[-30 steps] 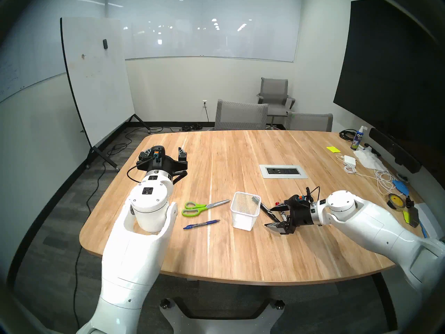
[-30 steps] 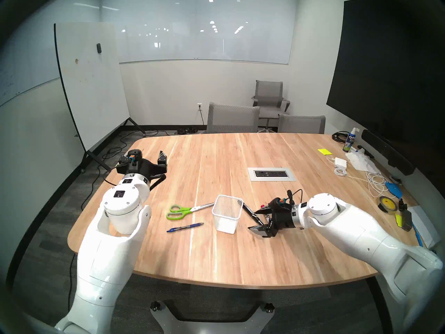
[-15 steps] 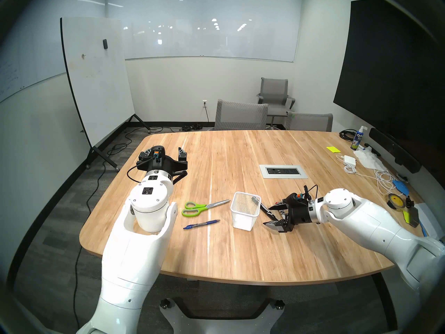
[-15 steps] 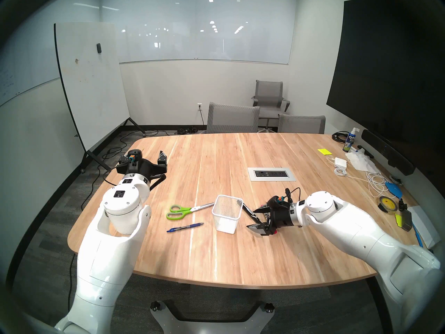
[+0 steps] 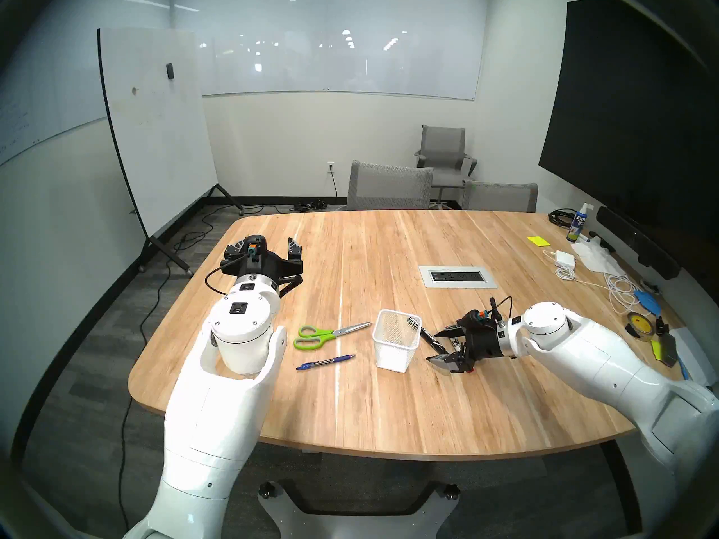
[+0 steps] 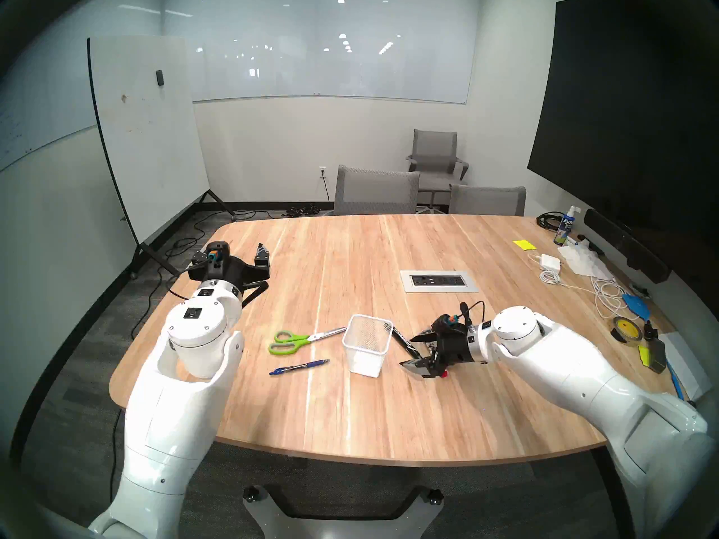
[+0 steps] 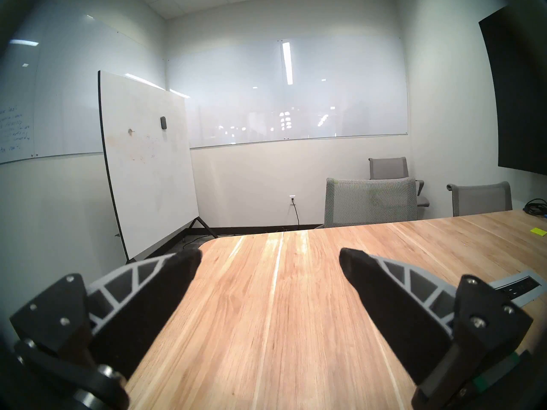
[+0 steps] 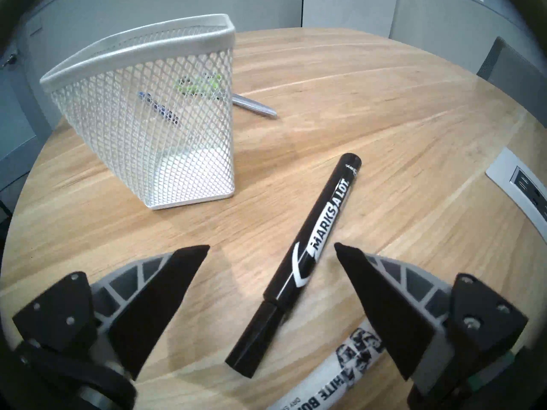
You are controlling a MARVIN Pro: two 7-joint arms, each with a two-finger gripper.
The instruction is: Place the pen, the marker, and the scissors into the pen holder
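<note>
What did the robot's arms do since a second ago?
The right gripper crept a little further left over the black marker, jaws open and holding nothing. The left gripper, scissors, pen and pen holder stayed put.

White wire-mesh pen holder [image 5: 396, 345]: stood upright, empty, mid-table. Black marker [image 8: 310, 255]: lay flat at the holder's 3 o'clock, capped. Green-handled scissors [image 5: 328, 334]: lay closed at its 9 o'clock, blades toward it. Blue pen [image 5: 326, 362]: lay flat at its 8 o'clock.
</note>
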